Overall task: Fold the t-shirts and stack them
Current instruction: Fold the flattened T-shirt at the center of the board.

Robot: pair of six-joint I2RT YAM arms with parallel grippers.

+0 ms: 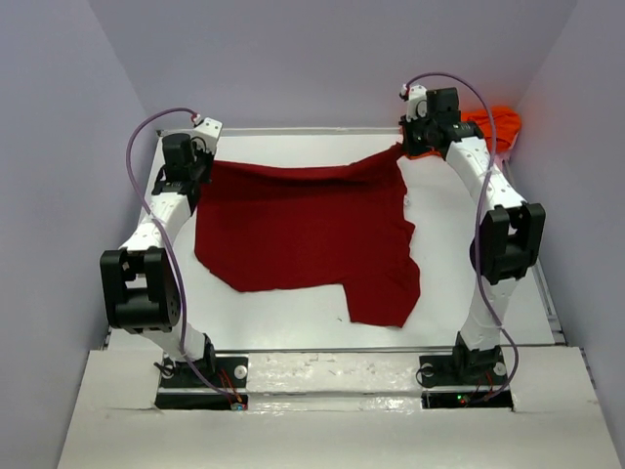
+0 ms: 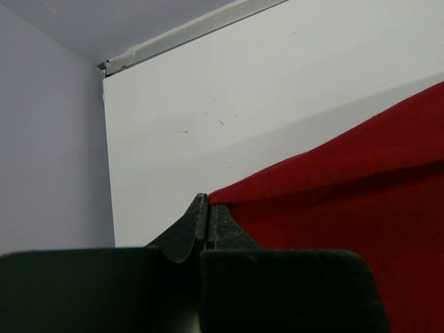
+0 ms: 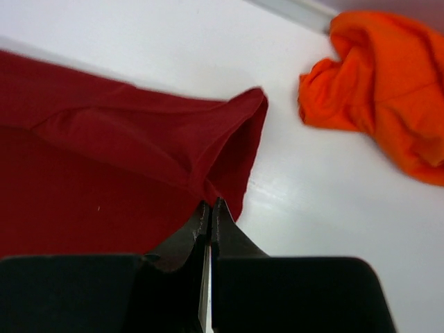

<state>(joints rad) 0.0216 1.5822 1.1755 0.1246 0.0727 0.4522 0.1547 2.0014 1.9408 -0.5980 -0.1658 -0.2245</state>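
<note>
My left arm [image 1: 161, 220] and right arm [image 1: 483, 171] have white links, black joint blocks and thin purple cables [image 1: 128, 151]; my fingers [image 2: 182, 232] are black.

Plain dk crimson t-shirt [image 1: 303, 230], plain bright orange t-shirt [image 1: 500, 124], white table [image 1: 283, 318], lavender walls [image 1: 59, 147].

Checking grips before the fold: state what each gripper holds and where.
Both hold the crimson t-shirt: left gripper pinches its far left corner, right gripper its far right corner.
</note>
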